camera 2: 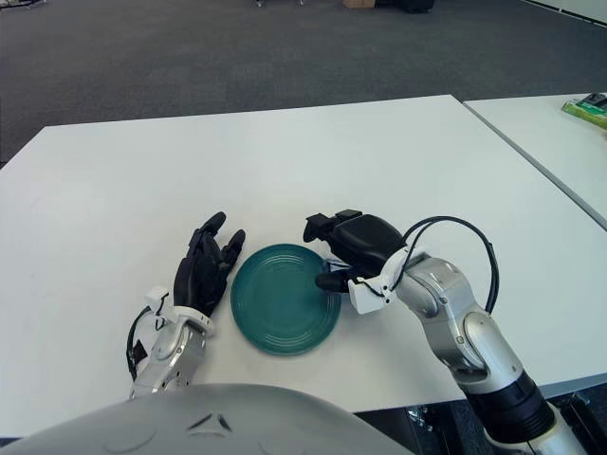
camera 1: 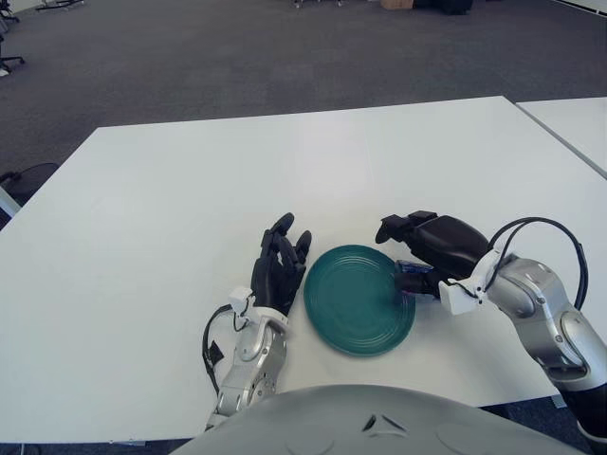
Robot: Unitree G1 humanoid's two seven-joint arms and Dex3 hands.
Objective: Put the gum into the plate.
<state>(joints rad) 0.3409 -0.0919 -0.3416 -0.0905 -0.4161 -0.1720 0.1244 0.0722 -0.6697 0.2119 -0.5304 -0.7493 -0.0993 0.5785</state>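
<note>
Left hand (camera 1: 278, 270), fingers spread, shows just left of the green plate (camera 1: 346, 308) on the white bench (camera 1: 171, 190). Right hand (camera 1: 432, 251) has released the blue gum pack (camera 1: 413, 276) at the plate's right rim.

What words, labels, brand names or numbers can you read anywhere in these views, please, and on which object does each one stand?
None can be read.
The small blue gum pack, at the right rim of the round teal plate under the right hand, shows too little for any print to be made out.
The left hand and white table show no lettering.
</note>
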